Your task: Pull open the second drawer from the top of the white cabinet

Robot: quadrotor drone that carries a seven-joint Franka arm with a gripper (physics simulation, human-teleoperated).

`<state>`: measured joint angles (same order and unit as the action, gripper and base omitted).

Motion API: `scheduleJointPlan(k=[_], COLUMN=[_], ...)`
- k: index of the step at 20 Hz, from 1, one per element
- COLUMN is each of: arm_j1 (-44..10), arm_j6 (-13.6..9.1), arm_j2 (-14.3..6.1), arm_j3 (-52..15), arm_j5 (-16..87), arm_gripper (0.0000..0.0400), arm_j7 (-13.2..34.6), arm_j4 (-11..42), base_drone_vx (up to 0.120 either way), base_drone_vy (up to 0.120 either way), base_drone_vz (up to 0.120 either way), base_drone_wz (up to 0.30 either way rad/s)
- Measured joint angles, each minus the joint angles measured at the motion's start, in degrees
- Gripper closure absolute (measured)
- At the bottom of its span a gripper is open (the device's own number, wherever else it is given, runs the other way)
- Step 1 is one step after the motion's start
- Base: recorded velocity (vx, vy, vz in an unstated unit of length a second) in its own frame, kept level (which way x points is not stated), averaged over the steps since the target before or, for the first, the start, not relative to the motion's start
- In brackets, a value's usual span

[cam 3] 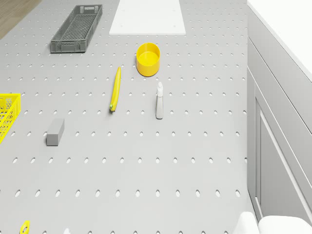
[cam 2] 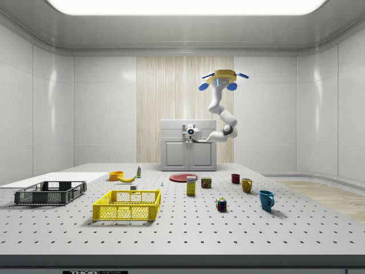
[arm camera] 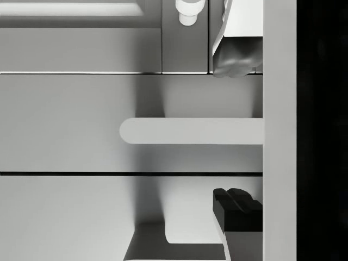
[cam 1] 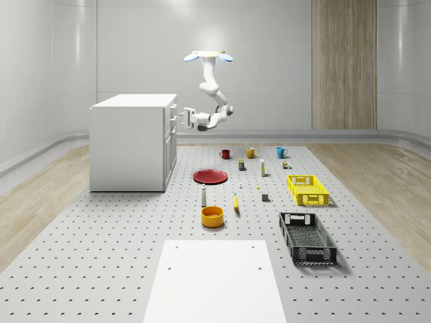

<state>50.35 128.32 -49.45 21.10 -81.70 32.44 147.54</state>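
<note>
Drone (cam 1: 210, 56) aloft before cabinet (cam 1: 129, 141), spread gripper (arm camera: 237, 130) straddling its drawer handle (arm camera: 190, 131), fingers not touching.

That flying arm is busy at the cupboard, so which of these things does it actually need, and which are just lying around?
Needed: white cabinet, drawer handle, gripper at the drawer fronts, beneath the hovering drone.

Lying about: red plate, yellow bowl, banana, mugs, yellow crate, black crate.

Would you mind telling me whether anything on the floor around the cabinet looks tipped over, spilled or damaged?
Nothing stands out. The white cabinet stands square with its drawers shut, the bottle and mugs are upright, and the crates sit flat. The drone hovers beside the cabinet, its gripper at the drawer fronts.
</note>
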Motion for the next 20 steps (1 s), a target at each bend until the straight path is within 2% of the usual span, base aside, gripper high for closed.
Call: scheduleJointPlan(k=[7, 20], arm_j1=[-0.9, -4.8], arm_j6=[0.0, -2.1], arm_j2=[2.7, 4.7], arm_j3=[-2.8, -6.4], arm_j5=[-3.7, -6.3], arm_gripper=[0.0100, 0.0100], arm_j7=[-1.6, -1.7], arm_j4=[-1.1, -2.3], base_drone_vx=[0.000, 0.000], base_drone_vy=[0.000, 0.000], base_drone_vz=[0.000, 0.000], base_drone_wz=[0.000, 0.000])
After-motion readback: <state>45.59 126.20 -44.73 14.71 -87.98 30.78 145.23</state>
